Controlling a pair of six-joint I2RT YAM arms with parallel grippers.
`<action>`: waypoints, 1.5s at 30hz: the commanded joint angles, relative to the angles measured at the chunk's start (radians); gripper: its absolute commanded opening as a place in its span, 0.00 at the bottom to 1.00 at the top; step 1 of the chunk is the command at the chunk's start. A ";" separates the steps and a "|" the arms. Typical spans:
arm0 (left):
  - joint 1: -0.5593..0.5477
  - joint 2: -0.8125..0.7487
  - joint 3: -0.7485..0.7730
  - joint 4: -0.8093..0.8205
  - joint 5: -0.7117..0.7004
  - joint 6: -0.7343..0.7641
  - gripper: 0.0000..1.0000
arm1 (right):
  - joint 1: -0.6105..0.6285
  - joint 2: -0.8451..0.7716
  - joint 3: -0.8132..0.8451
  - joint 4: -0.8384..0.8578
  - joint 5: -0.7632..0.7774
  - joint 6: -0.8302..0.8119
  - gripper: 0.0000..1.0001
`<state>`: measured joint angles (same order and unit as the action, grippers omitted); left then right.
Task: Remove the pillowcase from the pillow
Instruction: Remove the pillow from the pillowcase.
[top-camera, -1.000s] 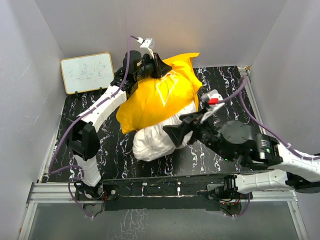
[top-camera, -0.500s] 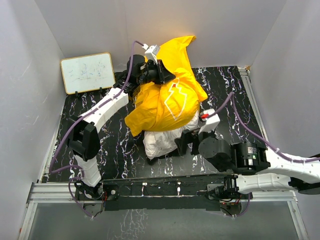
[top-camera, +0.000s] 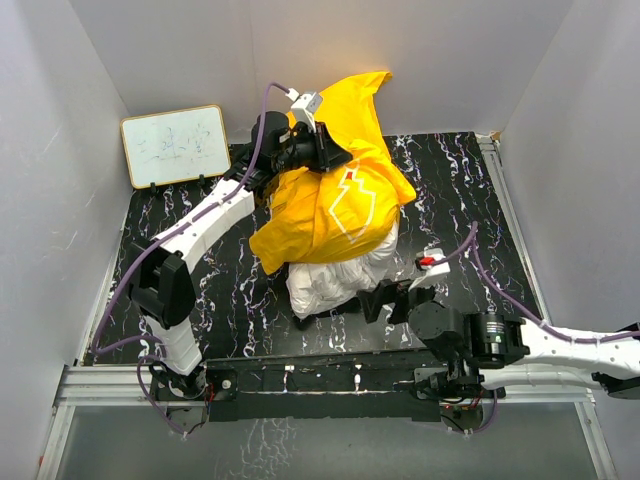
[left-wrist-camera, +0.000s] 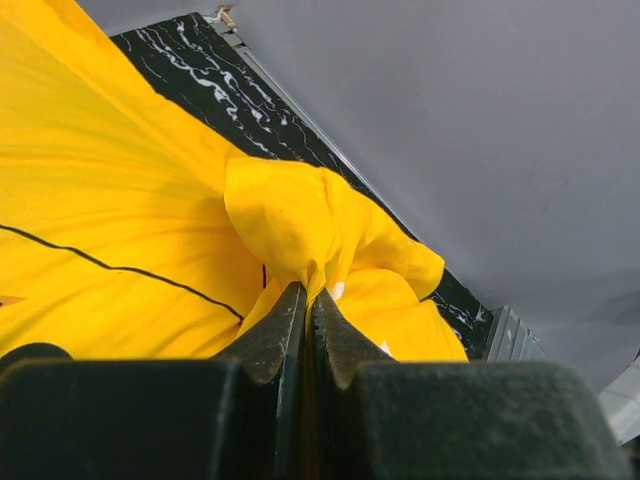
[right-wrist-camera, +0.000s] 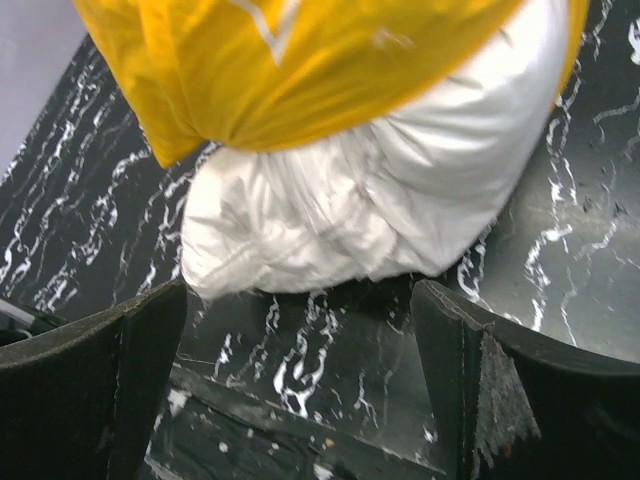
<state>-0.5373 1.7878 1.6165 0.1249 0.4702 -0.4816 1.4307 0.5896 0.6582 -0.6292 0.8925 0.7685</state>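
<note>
Your left gripper (left-wrist-camera: 307, 292) is clenched on a bunch of the yellow pillowcase (top-camera: 335, 205), holding it up near the table's (top-camera: 455, 190) far edge. The white pillow (top-camera: 335, 282) pokes out below, mid-table. Your right gripper (right-wrist-camera: 298, 315) gapes wide and empty, just beside the pillow's near end.

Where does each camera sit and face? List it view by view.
Top external: above and behind, looking down at the black marbled table; both arms show.
Left wrist: high, facing the wall; shut left fingers pinch the bright yellow fabric pillowcase.
Right wrist: low, facing the plump white pillow; open right fingers frame it.
Shared: all show the pillowcase.
</note>
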 joint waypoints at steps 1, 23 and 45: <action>-0.019 -0.069 0.004 -0.007 0.030 0.044 0.00 | -0.049 0.114 -0.011 0.367 0.047 -0.154 0.98; -0.036 -0.117 -0.009 -0.038 0.059 0.102 0.00 | -0.652 0.432 -0.168 0.687 -0.550 -0.195 0.98; -0.024 -0.147 0.120 0.061 -0.022 0.341 0.00 | -0.664 0.252 -0.222 0.964 -0.827 -0.270 0.08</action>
<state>-0.5716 1.7168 1.6299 0.0757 0.5163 -0.2752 0.7456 1.0134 0.4019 0.3428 0.1032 0.5213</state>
